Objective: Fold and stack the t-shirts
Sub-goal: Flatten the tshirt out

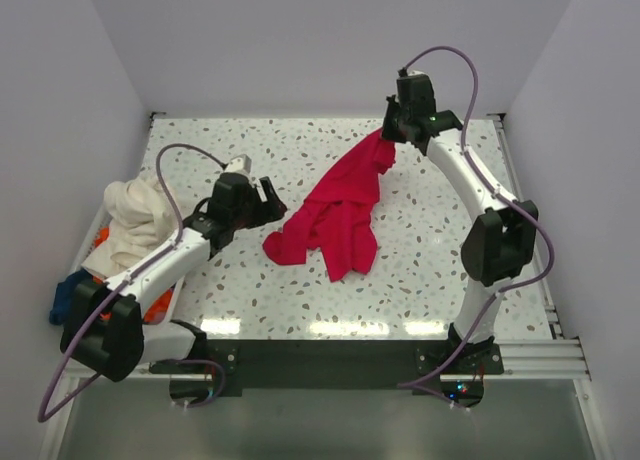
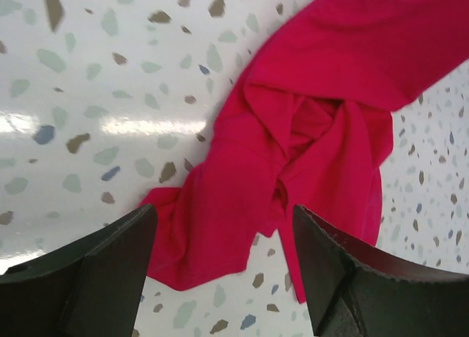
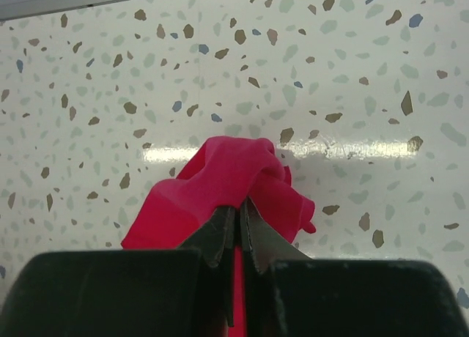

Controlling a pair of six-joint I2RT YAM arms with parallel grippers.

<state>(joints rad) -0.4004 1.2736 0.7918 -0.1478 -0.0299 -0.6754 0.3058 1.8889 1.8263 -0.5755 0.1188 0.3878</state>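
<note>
A crimson red t-shirt (image 1: 340, 212) lies crumpled across the middle of the speckled table, stretched up toward the back right. My right gripper (image 1: 388, 138) is shut on its far end, and the wrist view shows red cloth (image 3: 227, 183) pinched between the closed jaws (image 3: 239, 209). My left gripper (image 1: 272, 202) hovers open just left of the shirt's near end, with the bunched cloth (image 2: 293, 146) ahead of and between its spread fingers (image 2: 117, 256). A cream white t-shirt (image 1: 135, 212) is heaped at the left edge, over orange (image 1: 100, 238) and dark blue (image 1: 65, 292) cloth.
White walls close in the table at the back and both sides. A raised rail (image 1: 530, 230) runs along the right edge. The black base bar (image 1: 330, 355) spans the near edge between the two arm mounts.
</note>
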